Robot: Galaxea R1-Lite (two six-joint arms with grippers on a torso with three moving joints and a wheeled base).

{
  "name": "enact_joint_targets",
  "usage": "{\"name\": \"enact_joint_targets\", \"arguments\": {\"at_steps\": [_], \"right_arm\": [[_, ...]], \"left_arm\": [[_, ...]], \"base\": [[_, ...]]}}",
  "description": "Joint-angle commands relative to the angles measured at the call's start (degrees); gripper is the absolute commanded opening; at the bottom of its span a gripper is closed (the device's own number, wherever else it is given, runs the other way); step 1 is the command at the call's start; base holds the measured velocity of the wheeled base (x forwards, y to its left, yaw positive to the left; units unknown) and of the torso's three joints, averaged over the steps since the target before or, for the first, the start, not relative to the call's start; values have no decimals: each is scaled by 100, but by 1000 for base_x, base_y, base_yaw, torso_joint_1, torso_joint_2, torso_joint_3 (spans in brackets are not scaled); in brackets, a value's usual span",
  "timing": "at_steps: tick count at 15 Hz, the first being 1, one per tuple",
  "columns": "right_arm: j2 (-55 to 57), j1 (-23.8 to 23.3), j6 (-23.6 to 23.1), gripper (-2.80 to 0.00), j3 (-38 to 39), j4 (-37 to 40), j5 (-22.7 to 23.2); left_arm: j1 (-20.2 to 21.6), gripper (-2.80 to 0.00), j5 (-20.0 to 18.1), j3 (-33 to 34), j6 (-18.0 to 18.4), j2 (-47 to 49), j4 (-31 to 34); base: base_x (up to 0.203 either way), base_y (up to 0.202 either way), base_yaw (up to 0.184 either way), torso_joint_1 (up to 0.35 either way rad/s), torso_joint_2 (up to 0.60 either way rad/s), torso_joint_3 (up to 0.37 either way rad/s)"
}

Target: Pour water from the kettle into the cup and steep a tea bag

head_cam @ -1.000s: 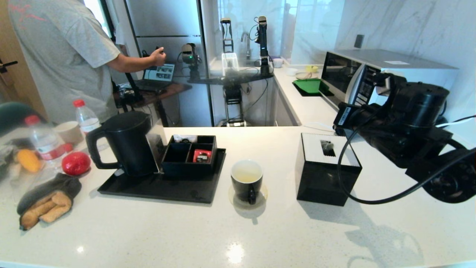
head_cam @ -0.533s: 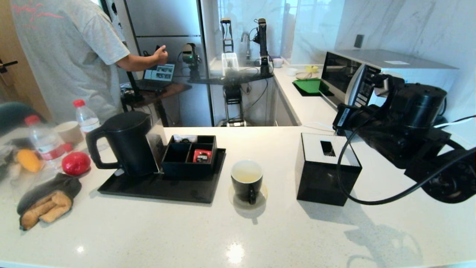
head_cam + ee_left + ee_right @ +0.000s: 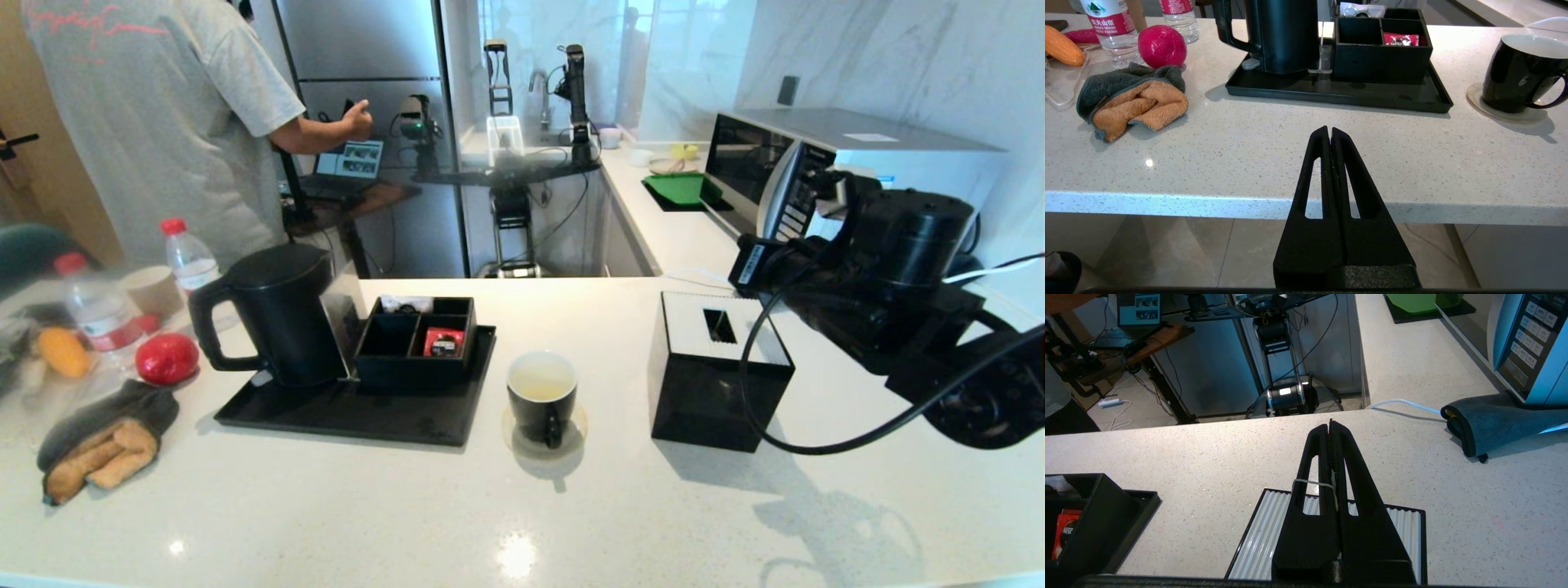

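The black kettle [image 3: 277, 314] stands on the left end of a black tray [image 3: 351, 412]. The black cup [image 3: 541, 396] sits on a coaster right of the tray, with faintly yellowish water [image 3: 541, 381] inside. My right arm [image 3: 882, 269] hangs over a black box with a white ribbed lid [image 3: 1265, 539]. The right gripper [image 3: 1329, 426] is shut on a thin pale string [image 3: 1306, 482] that loops over one finger. The tea bag itself is hidden. The lid's slot [image 3: 718, 325] looks dark with a thin pale line in it. My left gripper [image 3: 1329, 132] is shut and empty at the counter's front edge.
A black organiser [image 3: 416, 339] with a red packet [image 3: 443, 340] shares the tray. At the far left lie a red ball [image 3: 166, 358], bottles [image 3: 98, 306], a paper cup [image 3: 153, 290] and a folded cloth [image 3: 102, 445]. A microwave [image 3: 816, 159] stands behind my right arm. A person [image 3: 155, 122] stands beyond the counter.
A greyish bag seen in the lid's slot a second ago is out of sight now. My right arm has shifted slightly. The person has leaned further right.
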Motion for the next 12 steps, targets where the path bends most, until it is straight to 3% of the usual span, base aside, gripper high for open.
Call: {"name": "enact_joint_targets", "arguments": {"at_steps": [1, 12], "right_arm": [[10, 3, 2, -280, 10, -20, 16], [80, 3, 2, -280, 142, -3, 25]], "left_arm": [[-3, -280, 3, 0, -3, 0, -2], [2, -280, 3, 0, -3, 0, -2]], "base": [[0, 0, 0, 0, 0, 0], [0, 0, 0, 0, 0, 0]]}}
